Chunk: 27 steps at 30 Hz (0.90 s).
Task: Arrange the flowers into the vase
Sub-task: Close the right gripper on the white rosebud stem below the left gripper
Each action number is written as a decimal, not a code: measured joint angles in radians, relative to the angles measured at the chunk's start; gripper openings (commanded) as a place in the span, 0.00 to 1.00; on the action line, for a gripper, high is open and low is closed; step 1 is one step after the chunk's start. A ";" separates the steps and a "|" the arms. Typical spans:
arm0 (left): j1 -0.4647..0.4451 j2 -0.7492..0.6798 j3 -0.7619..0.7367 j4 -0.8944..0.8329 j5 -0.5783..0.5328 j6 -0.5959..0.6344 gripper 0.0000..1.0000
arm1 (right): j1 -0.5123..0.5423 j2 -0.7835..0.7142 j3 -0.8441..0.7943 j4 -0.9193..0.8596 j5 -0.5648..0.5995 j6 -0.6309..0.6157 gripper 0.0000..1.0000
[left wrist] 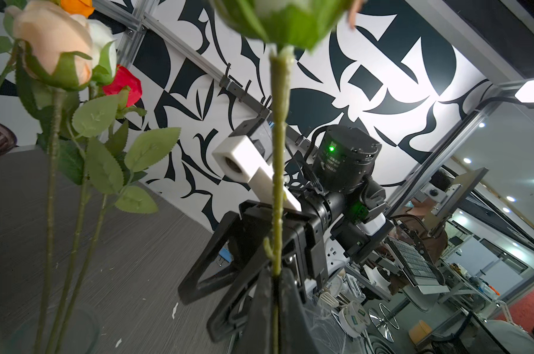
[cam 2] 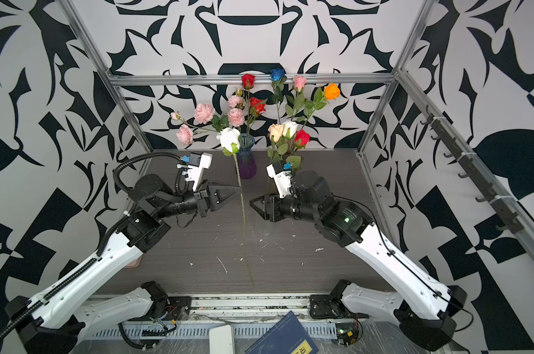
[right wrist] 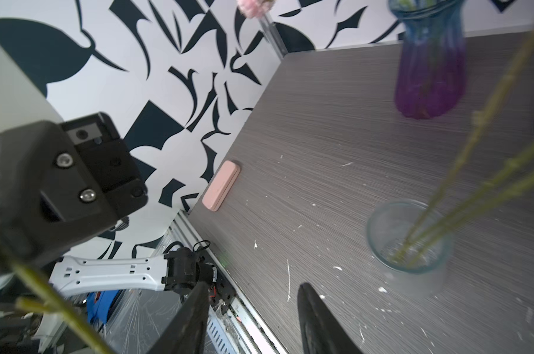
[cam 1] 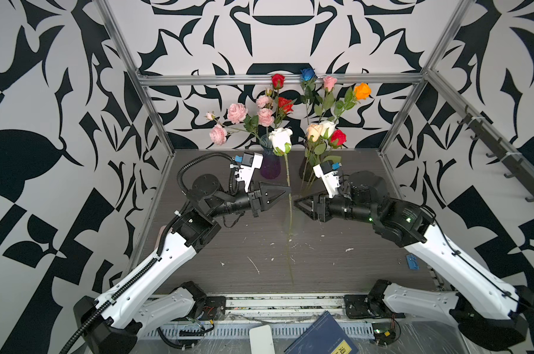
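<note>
The white rose (cam 1: 280,140) stands upright over mid-table, its long stem pinched tight in the left gripper (cam 1: 289,192). The right gripper (cam 1: 295,203) hovers just beside the stem, fingers spread, holding nothing. The danger, by the look of it, is that one pinch lets the stem swing or twist and knock the glass vase (right wrist: 419,282) below. The purple vase (cam 1: 270,167) stands at the back. The table (cam 1: 351,269) is grey woodgrain, flecked white, and the walls (cam 1: 44,92) around it are patterned black and white.
</note>
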 measured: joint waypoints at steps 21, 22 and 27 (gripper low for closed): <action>-0.017 0.010 0.026 -0.001 0.013 0.021 0.04 | 0.039 -0.071 0.015 0.154 -0.106 -0.003 0.27; -0.017 0.010 0.028 -0.003 0.013 0.021 0.04 | 0.039 -0.064 0.022 0.161 -0.121 -0.004 0.27; -0.017 0.010 0.045 -0.011 0.015 0.023 0.04 | 0.039 -0.011 0.029 0.181 -0.165 0.000 0.27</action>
